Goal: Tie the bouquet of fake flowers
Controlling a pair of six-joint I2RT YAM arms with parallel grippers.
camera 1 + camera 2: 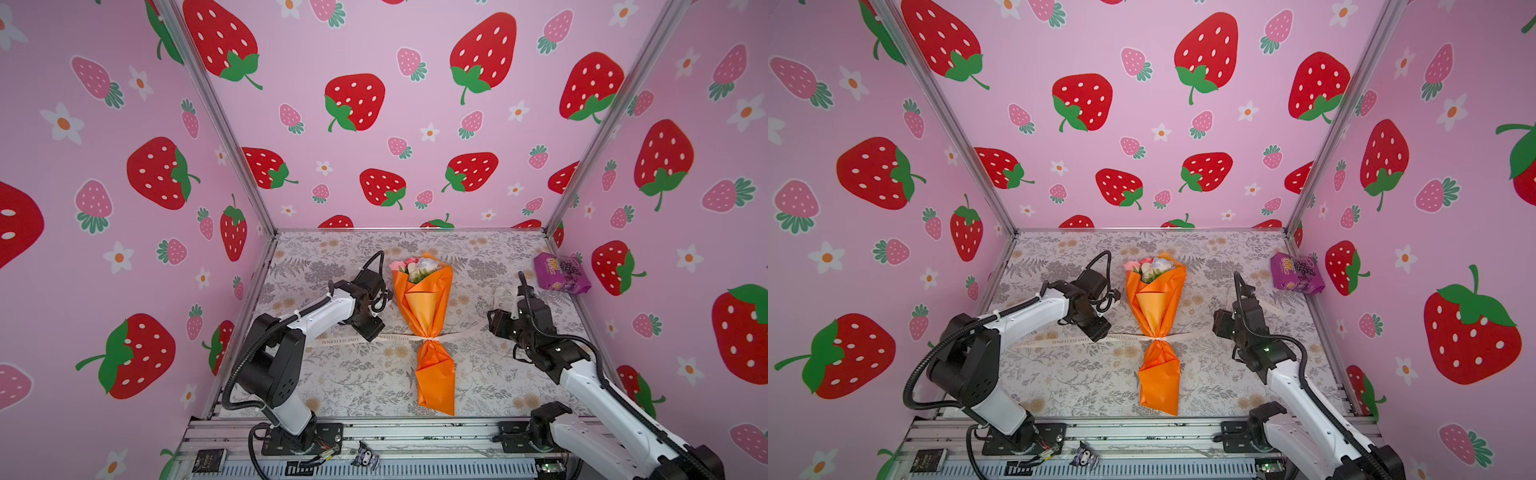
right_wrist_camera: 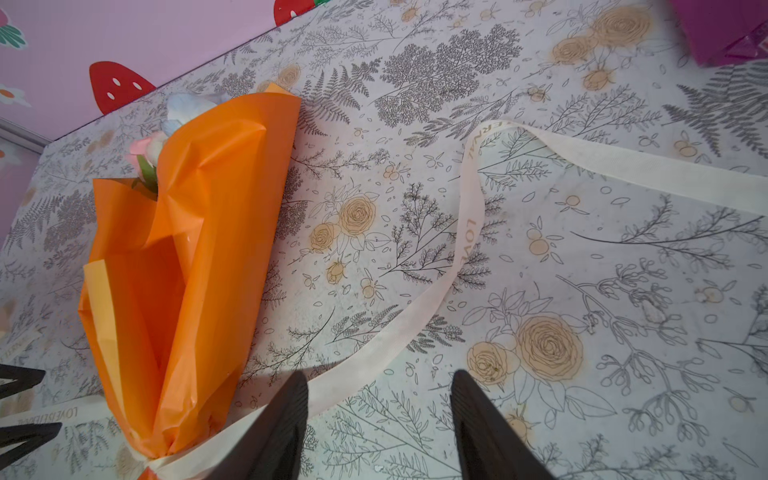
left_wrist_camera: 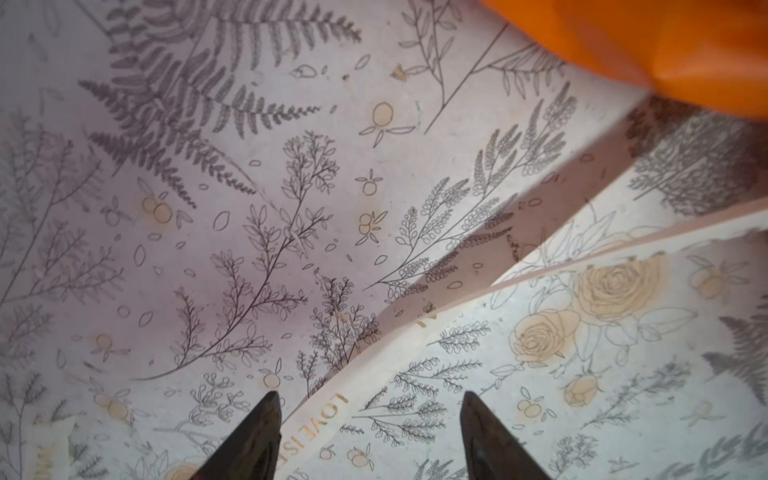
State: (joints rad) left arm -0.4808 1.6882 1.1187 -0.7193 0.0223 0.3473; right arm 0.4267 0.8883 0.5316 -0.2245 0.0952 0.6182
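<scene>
The bouquet of fake roses (image 1: pixel 424 307) in glossy, creased orange paper lies mid-worktop (image 1: pixel 353 382), blooms toward the far edge. A flat cream lettered ribbon (image 1: pixel 332 341) already pinches its waist, tails trailing sideways. No bow yet, it seems. The left gripper (image 3: pixel 370 432) and right gripper (image 2: pixel 378 415) both gape over a tail, gripping nothing.

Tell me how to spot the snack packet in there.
Start at the flower-printed table and follow it to its far right corner, against the strawberry wall. The snack packet lies there, well apart from the orange bouquet in the middle. It is the only purple thing on the table, with yellow lettering.
</scene>
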